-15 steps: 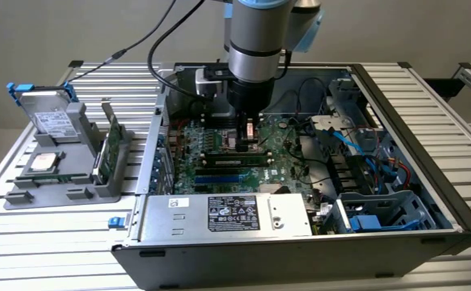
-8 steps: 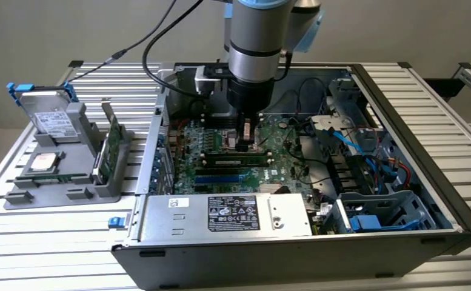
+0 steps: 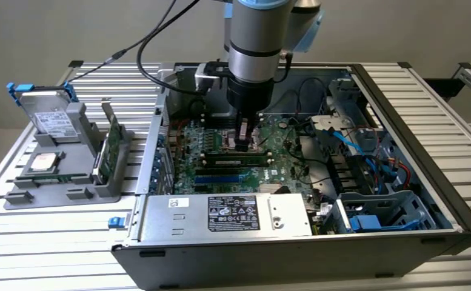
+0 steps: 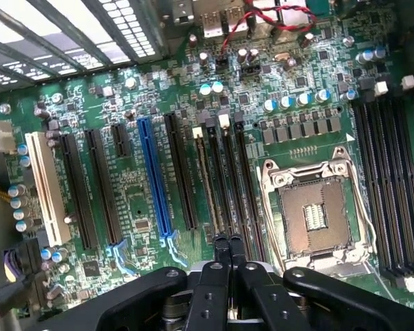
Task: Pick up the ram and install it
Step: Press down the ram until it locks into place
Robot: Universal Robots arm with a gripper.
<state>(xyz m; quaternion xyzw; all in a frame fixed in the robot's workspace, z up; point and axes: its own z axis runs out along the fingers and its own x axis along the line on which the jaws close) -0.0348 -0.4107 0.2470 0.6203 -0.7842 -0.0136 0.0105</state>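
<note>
long thin green ram stick (image 3: 237,160) | seated in black motherboard slot | black gripper (image 4: 228,243) jaws fully closed, empty, above slots | install looks done

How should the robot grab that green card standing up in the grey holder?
Probably from straight above, pinching the two flat faces near the top edge. The green card stands on edge, and the grey holder hugs its lower part, so the top is the free bit.
</note>
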